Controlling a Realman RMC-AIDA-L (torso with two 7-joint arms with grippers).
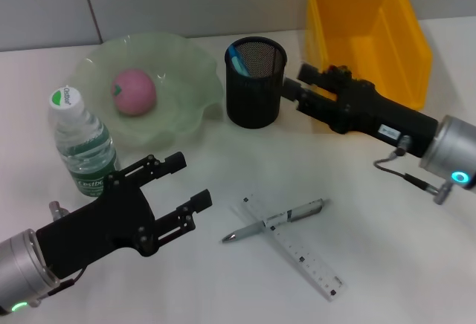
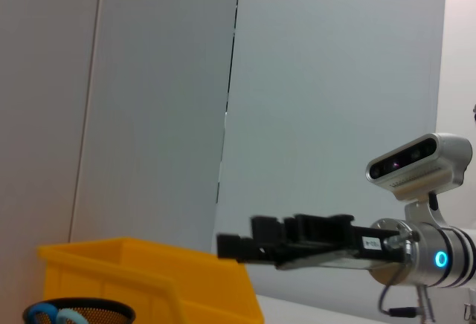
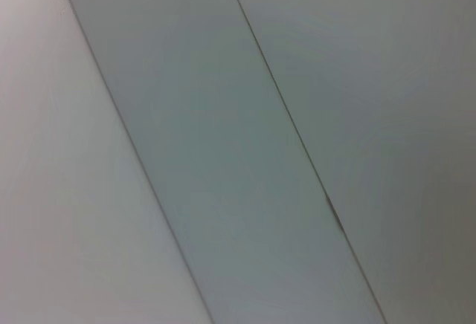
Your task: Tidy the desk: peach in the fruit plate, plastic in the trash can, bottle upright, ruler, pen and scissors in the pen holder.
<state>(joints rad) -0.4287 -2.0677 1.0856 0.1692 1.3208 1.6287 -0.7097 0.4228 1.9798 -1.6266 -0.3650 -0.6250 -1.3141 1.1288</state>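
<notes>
Ruler (image 1: 297, 248) and pen (image 1: 275, 221) are what is left to tidy, judging from the counter (image 1: 387, 250): they lie nearest the robot, out in the open, the pen resting crosswise over the ruler's upper end. Just beside them on the robot's left, the left pincer (image 1: 182, 194) hovers well above the counter with its jaws parted and nothing between them, its arm reaching in from the near left corner and pointing toward the pair. Behind that arm the bottle (image 1: 82, 142) stands upright with its cap on, so that step looks done.

Farther back, the peach (image 1: 134, 92) sits inside the green fruit plate (image 1: 186, 64), also settled. Next to the plate stands the black mesh pen holder (image 1: 256, 82); blue handles show above its rim, most likely the scissors (image 1: 235, 58), though little of them is visible. The right pincer (image 1: 291, 90) is close against the holder's side, its arm stretched across from the right, raised off the counter; its fingers are parted. Farthest off is the yellow trash can (image 1: 368, 30); no loose plastic shows on the counter, and what lies inside the bin cannot be made out.
</notes>
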